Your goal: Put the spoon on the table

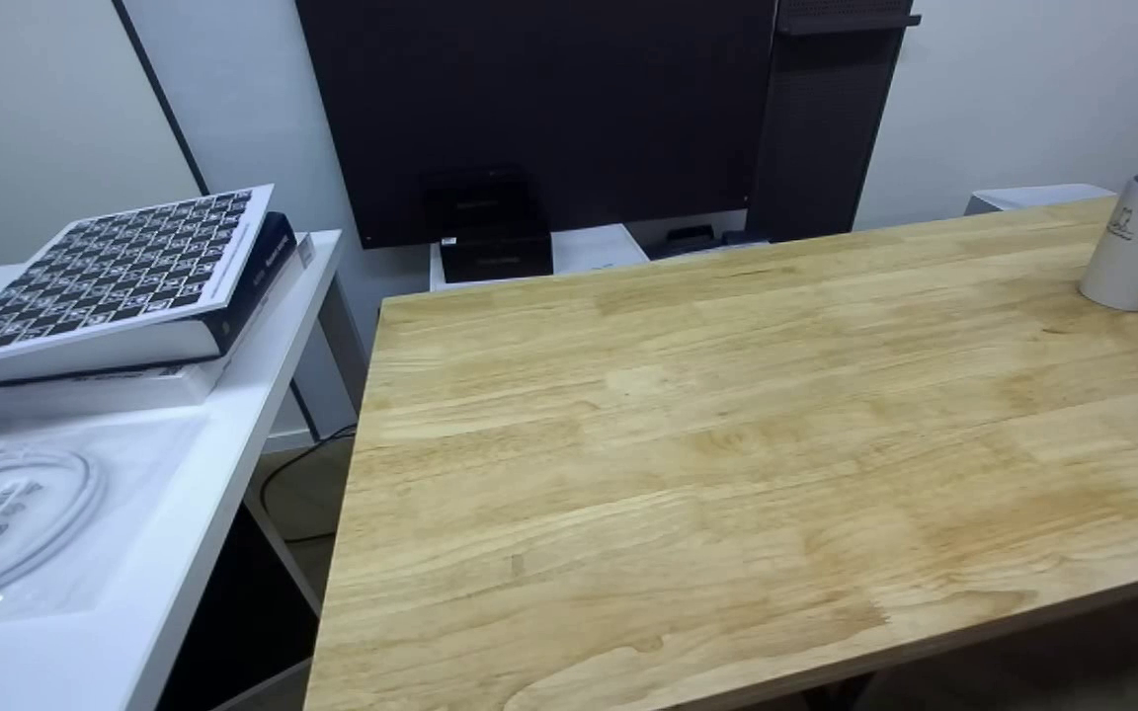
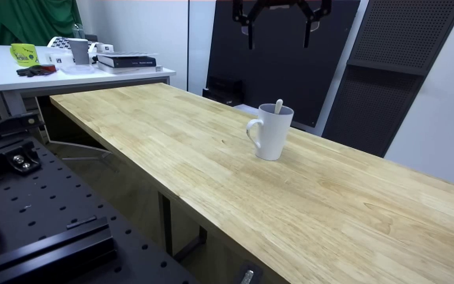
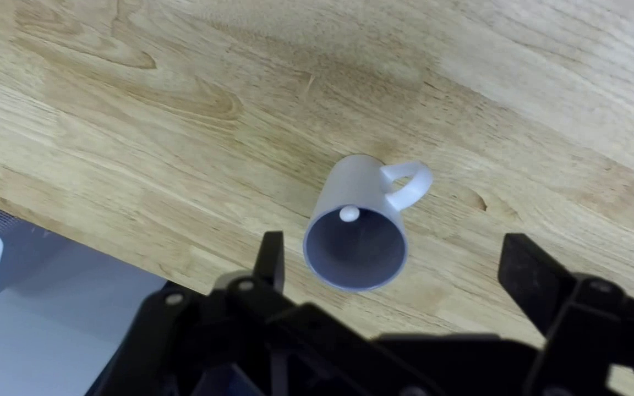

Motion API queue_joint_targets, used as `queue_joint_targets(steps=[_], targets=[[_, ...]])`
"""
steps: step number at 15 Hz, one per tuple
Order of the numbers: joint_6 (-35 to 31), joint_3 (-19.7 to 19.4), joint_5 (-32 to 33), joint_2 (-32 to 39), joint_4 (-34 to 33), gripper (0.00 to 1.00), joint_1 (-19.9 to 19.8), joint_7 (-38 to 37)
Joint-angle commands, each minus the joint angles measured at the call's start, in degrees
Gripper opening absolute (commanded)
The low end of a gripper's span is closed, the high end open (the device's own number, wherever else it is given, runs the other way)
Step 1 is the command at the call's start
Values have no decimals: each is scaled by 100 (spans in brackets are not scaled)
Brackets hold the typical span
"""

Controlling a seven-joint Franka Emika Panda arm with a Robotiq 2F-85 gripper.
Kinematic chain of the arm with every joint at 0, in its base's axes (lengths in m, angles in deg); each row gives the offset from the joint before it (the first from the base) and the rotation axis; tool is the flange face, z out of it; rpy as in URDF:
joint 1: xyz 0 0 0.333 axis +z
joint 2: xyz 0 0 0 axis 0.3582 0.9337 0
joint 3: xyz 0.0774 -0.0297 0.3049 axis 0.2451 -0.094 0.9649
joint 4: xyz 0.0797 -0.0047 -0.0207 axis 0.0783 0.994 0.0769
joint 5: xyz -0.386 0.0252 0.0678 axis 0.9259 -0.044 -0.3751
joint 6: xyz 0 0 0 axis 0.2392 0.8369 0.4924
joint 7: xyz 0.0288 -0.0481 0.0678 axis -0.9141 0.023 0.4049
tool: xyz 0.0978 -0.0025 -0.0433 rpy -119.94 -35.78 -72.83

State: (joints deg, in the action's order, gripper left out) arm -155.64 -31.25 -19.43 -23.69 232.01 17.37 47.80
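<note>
The spoon shows as a pale, rounded handle (image 2: 278, 106) rising above the rim of a tall white mug (image 2: 273, 136); its lower part is hidden inside. In the wrist view only the handle's end (image 3: 349, 213) shows at the mug's (image 3: 350, 181) rim. The mug stands upright on the light-brown wooden table (image 2: 195, 157). In an exterior view the mug (image 1: 1137, 247) is at the right of the table (image 1: 727, 444), and neither spoon nor gripper shows. My gripper (image 2: 279, 44) is open and empty, above the mug and apart from it. The wrist view shows its spread fingers (image 3: 394, 237).
A white desk (image 2: 89, 83) with books (image 2: 126, 62), a green packet (image 2: 25, 54) and a grey cup (image 2: 79, 51) stands past the table's far end. A black perforated plate (image 2: 73, 197) lies beside the table. A dark board (image 1: 549, 109) stands behind it.
</note>
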Motion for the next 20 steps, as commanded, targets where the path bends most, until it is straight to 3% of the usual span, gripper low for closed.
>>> queue_joint_targets(steps=[1,7,10,20], targets=[[-61,63,-379,935,-750,100,-67,331],[-419,522,-914,1801,-1160,100,-348,542],[-701,732,-814,2080,-1217,100,-473,426],[-974,953,-683,2308,-1213,100,-804,349]])
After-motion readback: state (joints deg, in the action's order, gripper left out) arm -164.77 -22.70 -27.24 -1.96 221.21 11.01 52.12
